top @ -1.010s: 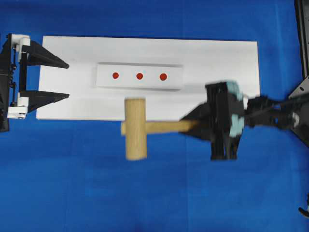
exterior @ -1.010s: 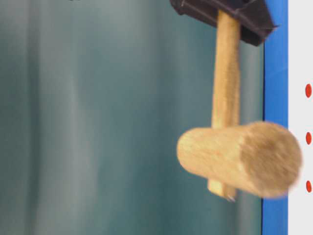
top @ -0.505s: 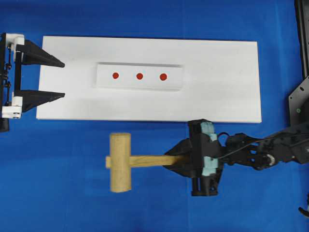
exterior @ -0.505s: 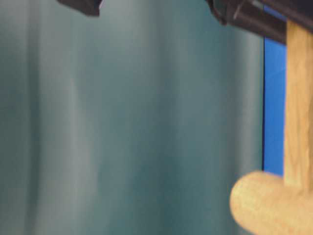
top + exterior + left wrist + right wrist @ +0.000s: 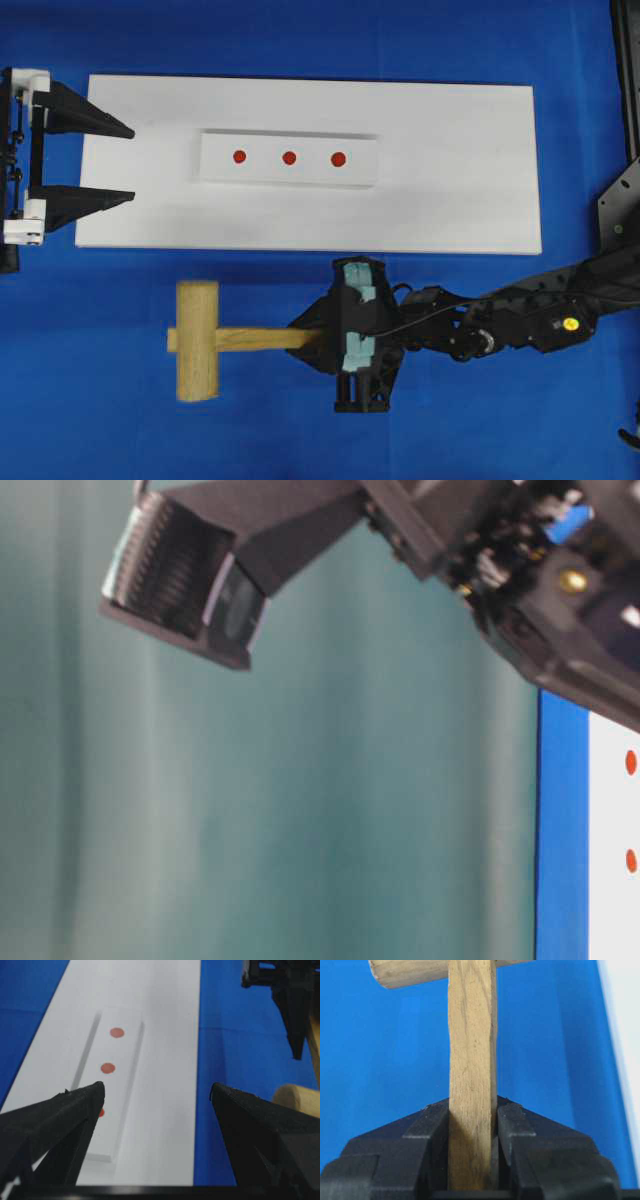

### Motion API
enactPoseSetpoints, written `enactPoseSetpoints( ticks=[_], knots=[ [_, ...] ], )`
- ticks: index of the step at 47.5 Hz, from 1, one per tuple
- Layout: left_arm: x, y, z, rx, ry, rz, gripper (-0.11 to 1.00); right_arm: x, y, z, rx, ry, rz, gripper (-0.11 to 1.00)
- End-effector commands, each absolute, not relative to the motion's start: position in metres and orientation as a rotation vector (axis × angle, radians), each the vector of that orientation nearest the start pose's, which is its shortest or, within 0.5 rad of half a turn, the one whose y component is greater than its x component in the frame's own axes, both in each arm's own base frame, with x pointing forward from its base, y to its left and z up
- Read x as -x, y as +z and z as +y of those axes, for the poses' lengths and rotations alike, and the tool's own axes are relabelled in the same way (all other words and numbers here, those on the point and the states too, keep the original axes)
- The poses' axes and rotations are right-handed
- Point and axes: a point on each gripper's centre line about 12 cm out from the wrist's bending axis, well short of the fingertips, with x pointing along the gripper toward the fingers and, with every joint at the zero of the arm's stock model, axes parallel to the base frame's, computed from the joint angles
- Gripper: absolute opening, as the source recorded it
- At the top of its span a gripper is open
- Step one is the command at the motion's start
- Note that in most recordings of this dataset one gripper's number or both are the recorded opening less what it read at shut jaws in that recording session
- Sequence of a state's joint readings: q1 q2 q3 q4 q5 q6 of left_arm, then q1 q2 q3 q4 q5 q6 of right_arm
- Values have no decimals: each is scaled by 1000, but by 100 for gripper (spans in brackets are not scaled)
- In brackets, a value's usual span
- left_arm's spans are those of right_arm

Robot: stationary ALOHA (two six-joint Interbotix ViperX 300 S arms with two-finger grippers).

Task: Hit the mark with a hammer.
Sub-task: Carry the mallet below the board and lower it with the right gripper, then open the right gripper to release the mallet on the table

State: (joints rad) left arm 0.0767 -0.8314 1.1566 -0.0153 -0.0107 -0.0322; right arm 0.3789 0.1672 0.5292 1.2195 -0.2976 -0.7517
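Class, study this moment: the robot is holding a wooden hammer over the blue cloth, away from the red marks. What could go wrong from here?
1. The right gripper clamps the hammer only at the handle's end, so the heavy head might twist or slip.
2. Three red marks sit close together; a swing could land on the wrong one.
3. The open left gripper reaches over the white board, and a wide swing might clip it.

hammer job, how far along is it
Done: the right gripper has the hammer picked up, jaws clamped on its handle. In hand: the hammer sits over the blue cloth, below the white board in the overhead view, head well away from the three red marks. Left: swing it onto a mark; no strike shows. The left gripper waits open at the board's end.
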Motion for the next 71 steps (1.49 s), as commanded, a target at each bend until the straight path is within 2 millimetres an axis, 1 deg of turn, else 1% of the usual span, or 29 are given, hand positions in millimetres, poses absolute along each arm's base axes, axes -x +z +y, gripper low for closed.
enactPoseSetpoints(
  ticks=[1,8,18,26,35,42,63,65,67,69,71],
  knots=[
    [-216,245,17,56,85,296,84,-424,172,132,-264,-26,526,7],
    [-216,245,17,54,84,294,84,-426,158,130,-267,-40,555,7],
    [-216,245,17,54,86,297,84,-429,128,130,-262,-52,623,8],
    [-216,245,17,54,84,296,84,-428,112,130,-251,-60,657,8],
    [-216,246,17,54,86,286,84,-429,100,131,-244,-67,680,7],
    [-216,246,17,54,84,283,84,-429,93,131,-242,-60,703,8],
    [-216,247,17,54,86,279,84,-429,93,133,-240,-44,711,8],
    [-216,247,17,54,86,277,84,-429,93,134,-240,-42,711,10],
    [-216,247,17,54,86,279,84,-429,92,133,-239,-45,711,17],
    [-216,247,17,54,86,279,84,-429,93,133,-239,-46,709,27],
    [-216,247,17,54,84,279,84,-429,94,133,-240,-47,706,39]
  ],
)
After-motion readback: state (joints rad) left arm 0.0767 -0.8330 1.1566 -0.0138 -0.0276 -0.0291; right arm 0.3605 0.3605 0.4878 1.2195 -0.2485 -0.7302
